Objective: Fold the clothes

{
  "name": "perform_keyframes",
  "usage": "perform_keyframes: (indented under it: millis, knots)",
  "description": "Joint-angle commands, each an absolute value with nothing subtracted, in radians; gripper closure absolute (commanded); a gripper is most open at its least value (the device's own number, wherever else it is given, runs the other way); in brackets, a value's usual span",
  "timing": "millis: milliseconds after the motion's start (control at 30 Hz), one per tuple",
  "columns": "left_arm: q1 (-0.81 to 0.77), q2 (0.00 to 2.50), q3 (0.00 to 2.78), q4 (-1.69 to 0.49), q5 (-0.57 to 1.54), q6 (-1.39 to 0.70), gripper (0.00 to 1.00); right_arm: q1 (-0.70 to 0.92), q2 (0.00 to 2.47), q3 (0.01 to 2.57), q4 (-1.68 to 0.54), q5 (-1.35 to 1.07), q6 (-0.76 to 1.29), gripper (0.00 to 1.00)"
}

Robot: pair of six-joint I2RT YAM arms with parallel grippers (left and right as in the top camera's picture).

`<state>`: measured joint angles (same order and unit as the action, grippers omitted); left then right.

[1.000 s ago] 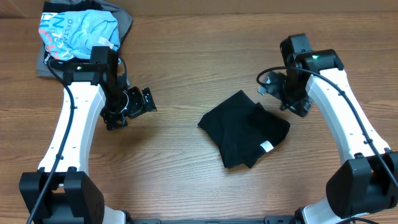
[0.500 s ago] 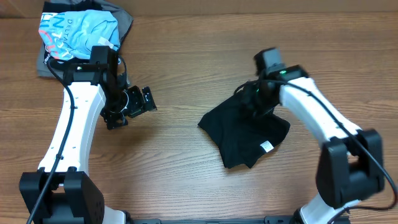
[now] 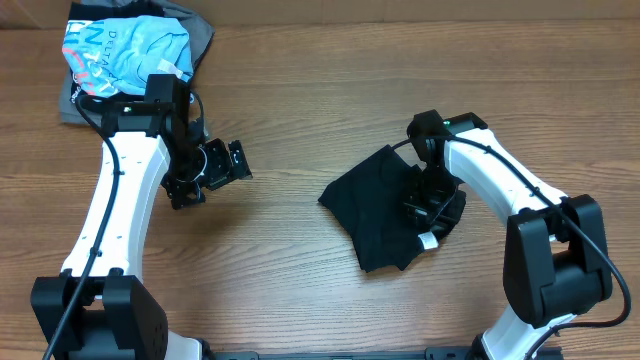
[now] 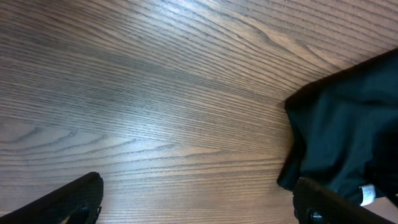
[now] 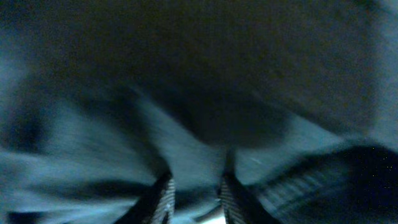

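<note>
Here the black T-shirt (image 3: 380, 215) lies in a rumpled, partly folded heap on the wooden table (image 3: 300, 90), a little right of the middle. Its small white tag (image 3: 428, 240) shows at the lower right edge. The right hand (image 3: 428, 203) is down on the right part of the shirt, just above the tag, its arm arching in from the right side. In the right wrist view its two fingers (image 5: 163, 194) stand close together, pressed into dark cloth that fills the whole picture. A ridge of the fabric sits in the narrow gap between them, so this hand is still closing on the shirt. That view is dim and blurred, and how much cloth will be caught cannot be told. The left hand (image 3: 215, 165) hangs over bare wood on the left half of the table, well apart from the shirt, fingers spread wide with nothing between them. Its wrist view shows a fingertip in each bottom corner, wood grain between them, and the shirt's near edge with the tag at the right. In the far left corner of the table a light blue printed shirt (image 3: 125, 50) lies on top of a grey garment (image 3: 70, 108), apart from both hands.
</note>
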<state>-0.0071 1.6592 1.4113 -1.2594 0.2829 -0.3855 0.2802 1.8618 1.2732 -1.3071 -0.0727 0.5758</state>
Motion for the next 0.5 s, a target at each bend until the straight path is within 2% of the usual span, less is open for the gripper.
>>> perform_keyframes:
  millis: [0, 100, 133, 233, 367, 467]
  knots:
    - [-0.015, 1.668, 1.407, -1.259, 0.278, -0.362, 0.0, 0.276, 1.858, 1.271, -1.363, -0.007, 0.54, 0.66]
    - [-0.015, 1.668, 1.407, -1.259, 0.278, -0.362, 0.0, 0.275, 1.858, 1.271, -1.438, 0.024, 0.548, 0.7]
    - [-0.015, 1.668, 1.407, -1.26, 0.278, -0.362, 0.0, 0.275, 1.857, 1.271, -1.469, 0.045, 0.56, 0.82]
    - [-0.015, 1.667, 1.407, -1.261, 0.278, -0.358, 0.0, 0.276, 1.843, 1.271, -1.511, 0.092, 0.646, 0.96]
    - [-0.015, 1.667, 1.407, -1.259, 0.278, -0.358, 0.0, 0.276, 1.777, 1.271, -1.481, 0.079, 0.659, 0.96]
    - [-0.015, 1.668, 1.407, -1.258, 0.278, -0.359, 0.0, 0.276, 1.727, 1.271, -1.424, 0.033, 0.642, 0.89]
